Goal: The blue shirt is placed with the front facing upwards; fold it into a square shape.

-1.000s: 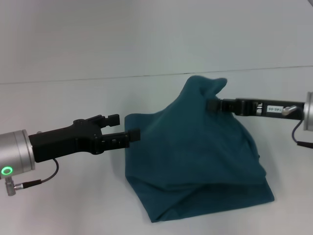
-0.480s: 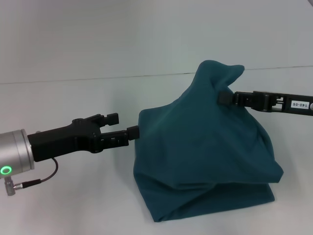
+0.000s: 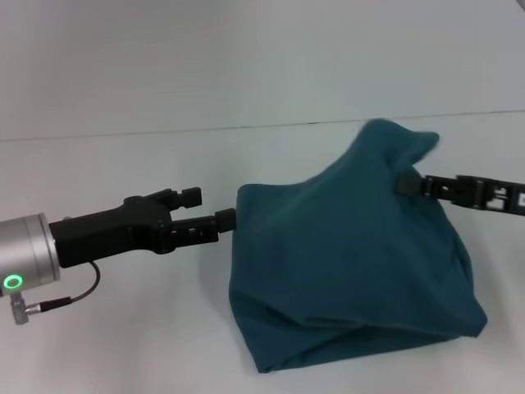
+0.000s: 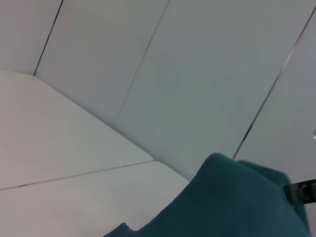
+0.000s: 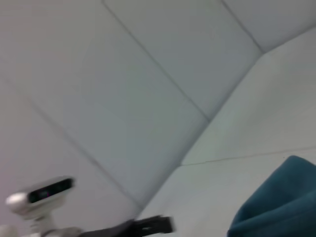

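The blue shirt (image 3: pixel 353 263) sits bunched on the white surface (image 3: pixel 123 345), w/ its lower folded part resting flat and the rest pulled up into a tent shape. No lettering visible, just plain teal cloth.

Left end effector (image 3: pixel 225 219) is at the shirt's left edge, roughly mid-height of the cloth; its tip touches the fabric edge. Looks like it's just touching the edge there, fingers wide apart, though the contact spot is partly hidden by cloth. One upper finger (image 3: pixel 190 196) sticks up free of the shirt.

Right end effector (image 3: pixel 405 182) comes in from the shirt's right side, near the peak, closed on the cloth and holding it raised; fabric drapes over the tip and flops past it toward the back wall (image 3: pixel 246 57). From that peak the cloth slopes down to the left end effector and down to the folded base.

Left wrist view: shirt peak (image 4: pixel 232 197) w/ the right end effector's dark tip (image 4: pixel 301 191) beside it.
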Action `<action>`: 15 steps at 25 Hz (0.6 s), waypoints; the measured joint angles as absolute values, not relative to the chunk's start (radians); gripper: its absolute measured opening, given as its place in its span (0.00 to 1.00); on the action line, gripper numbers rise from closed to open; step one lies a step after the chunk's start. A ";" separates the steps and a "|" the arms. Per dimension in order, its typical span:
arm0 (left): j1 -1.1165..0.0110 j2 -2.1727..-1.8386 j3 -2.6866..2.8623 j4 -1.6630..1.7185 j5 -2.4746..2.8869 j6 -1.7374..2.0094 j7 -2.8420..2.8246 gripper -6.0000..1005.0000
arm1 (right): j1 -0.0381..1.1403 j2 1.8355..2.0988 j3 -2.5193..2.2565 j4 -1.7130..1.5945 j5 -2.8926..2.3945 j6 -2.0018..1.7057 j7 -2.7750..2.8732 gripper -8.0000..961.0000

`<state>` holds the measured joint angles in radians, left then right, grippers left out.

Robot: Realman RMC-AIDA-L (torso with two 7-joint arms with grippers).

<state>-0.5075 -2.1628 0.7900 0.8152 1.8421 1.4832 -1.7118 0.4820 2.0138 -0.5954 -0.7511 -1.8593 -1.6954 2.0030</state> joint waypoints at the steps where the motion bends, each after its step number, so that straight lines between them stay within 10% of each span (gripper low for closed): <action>1: -0.509 -2.163 0.790 0.815 1.842 1.483 -1.712 0.96 | 0.472 2.011 -0.595 -0.750 -1.862 -1.677 2.003 0.09; 15: -0.518 -2.163 0.790 0.800 1.842 1.471 -1.713 0.96 | 0.534 2.063 -0.611 -0.749 -2.105 -1.324 1.946 0.13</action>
<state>-0.5177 -2.1629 0.7900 0.8004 1.8421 1.4709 -1.7132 0.5339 2.0627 -0.6107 -0.7485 -2.1045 -1.3239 1.9455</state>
